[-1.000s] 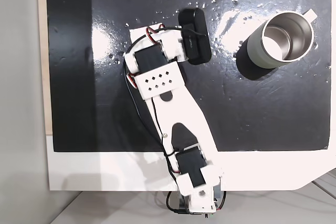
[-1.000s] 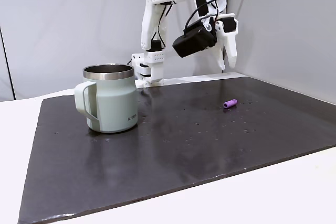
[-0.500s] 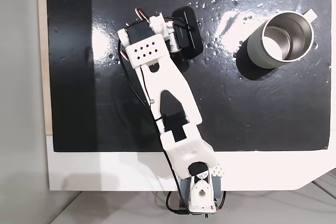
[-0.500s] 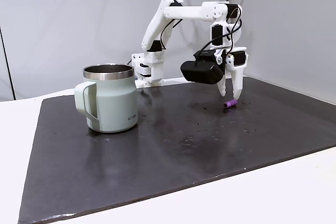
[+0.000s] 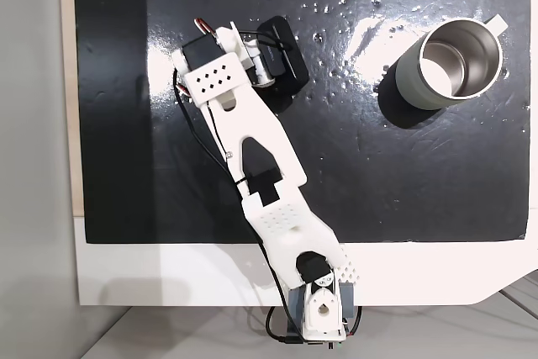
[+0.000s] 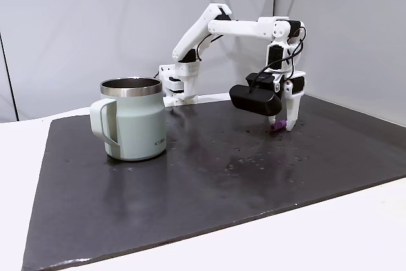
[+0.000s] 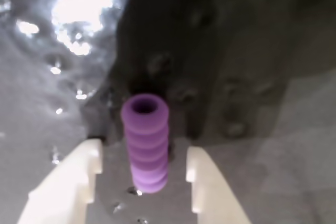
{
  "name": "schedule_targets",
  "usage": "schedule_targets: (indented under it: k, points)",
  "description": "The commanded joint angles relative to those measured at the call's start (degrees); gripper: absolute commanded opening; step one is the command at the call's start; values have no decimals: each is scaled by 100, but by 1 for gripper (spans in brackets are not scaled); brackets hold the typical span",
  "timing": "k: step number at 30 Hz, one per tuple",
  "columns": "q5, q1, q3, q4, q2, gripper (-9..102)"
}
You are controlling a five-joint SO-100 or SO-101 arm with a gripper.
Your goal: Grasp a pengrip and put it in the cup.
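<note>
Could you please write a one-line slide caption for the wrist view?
Open gripper straddling the purple ribbed pengrip lying on the dark mat, fingertips not yet touching.

over the last second the arm [image 6: 254, 28] has been unfolded and stretched out from its base — in a fixed view from above its white links now reach further up and to the left across the tabletop [image 5: 403, 182]. in a fixed view from the side, the claw [image 6: 283, 120] has been lowered from high above the dark surface down to it, and is now placed at the pengrip [image 6: 277, 124], which a second ago lay well apart from it. in the wrist view the pengrip [image 7: 145, 141] is seen between the two white fingers [image 7: 84, 169] — a gap remains on each side.
</note>
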Motion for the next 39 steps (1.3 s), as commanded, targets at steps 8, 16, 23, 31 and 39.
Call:
schedule_targets:
  k: [8, 16, 23, 31, 39]
  points:
    - [-53, -44, -360, 141, -18, 2]
    - [-53, -53, -369, 255, 176, 0]
    - [-9, 123, 158, 360, 1600, 0]
    - [-176, 1072, 1125, 800, 3507, 0]
    - [-1195, 2698, 1274, 1248, 4869, 0]
